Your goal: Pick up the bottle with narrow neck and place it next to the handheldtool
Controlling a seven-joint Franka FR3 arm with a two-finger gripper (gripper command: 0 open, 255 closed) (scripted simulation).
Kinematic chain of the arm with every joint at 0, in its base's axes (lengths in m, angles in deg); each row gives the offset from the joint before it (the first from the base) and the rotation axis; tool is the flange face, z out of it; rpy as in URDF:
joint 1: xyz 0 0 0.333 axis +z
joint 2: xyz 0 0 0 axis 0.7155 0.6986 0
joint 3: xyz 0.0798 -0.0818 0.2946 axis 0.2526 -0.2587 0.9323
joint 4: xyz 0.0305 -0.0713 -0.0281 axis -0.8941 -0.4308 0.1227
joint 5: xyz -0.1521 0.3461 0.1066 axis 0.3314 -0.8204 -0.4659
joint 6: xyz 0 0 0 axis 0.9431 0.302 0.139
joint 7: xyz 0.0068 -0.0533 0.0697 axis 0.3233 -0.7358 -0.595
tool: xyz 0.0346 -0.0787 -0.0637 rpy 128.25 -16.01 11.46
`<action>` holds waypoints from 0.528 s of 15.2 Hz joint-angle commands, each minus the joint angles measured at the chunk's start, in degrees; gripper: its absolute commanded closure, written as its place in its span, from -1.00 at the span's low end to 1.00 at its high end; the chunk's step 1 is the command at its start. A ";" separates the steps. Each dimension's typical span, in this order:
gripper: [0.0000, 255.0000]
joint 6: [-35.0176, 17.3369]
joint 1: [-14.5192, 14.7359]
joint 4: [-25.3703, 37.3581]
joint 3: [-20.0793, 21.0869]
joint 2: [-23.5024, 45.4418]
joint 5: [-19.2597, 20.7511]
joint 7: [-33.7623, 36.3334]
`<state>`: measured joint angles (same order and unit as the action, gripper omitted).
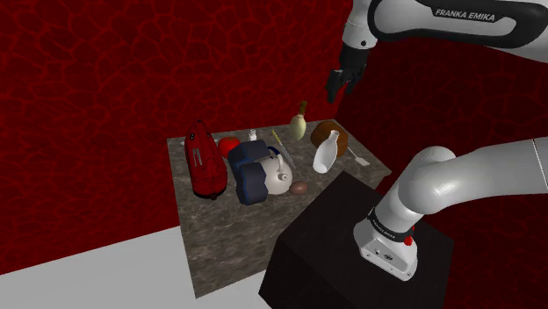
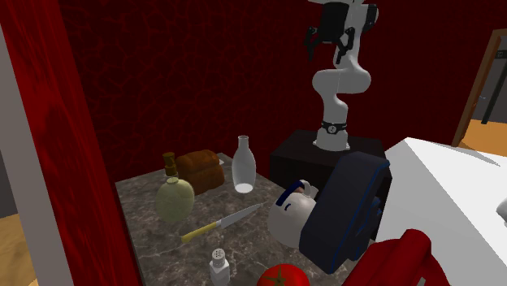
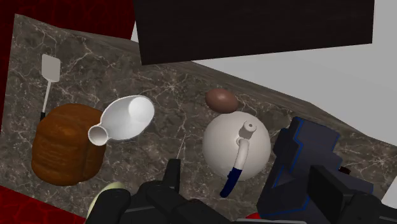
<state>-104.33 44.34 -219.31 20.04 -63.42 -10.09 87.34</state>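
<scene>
One white narrow-necked bottle stands upright on the dark veined stone table. Shoulder view: one brown loaf just beside it at 1 o'clock, one white spatula at 4 o'clock. I read the black gripper high above, fingers wide, holding nothing.

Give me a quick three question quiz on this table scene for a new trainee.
1. True or false: the gripper is holding the white bottle.
2. What stands right beside the white bottle? A bread loaf, B tomato, C salt shaker.
3. Fill in: the brown egg lies beside the white ___.
Key: 1 false, it hangs open above the table; 2 A; 3 teapot.
</scene>
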 commanded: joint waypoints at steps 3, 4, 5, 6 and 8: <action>-1.00 -2.90 -0.79 -2.01 -2.17 0.80 1.02 -1.86; -1.00 -4.38 -1.20 -2.90 -3.26 1.33 1.53 -2.78; -1.00 -5.88 -1.61 -3.73 -4.36 1.95 2.03 -3.71; -1.00 -7.40 -2.03 -4.49 -5.46 2.66 2.52 -4.64; -1.00 -10.48 -2.85 -5.79 -7.69 4.37 3.47 -6.49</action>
<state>-112.20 41.96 -224.15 13.70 -60.59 -7.25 81.91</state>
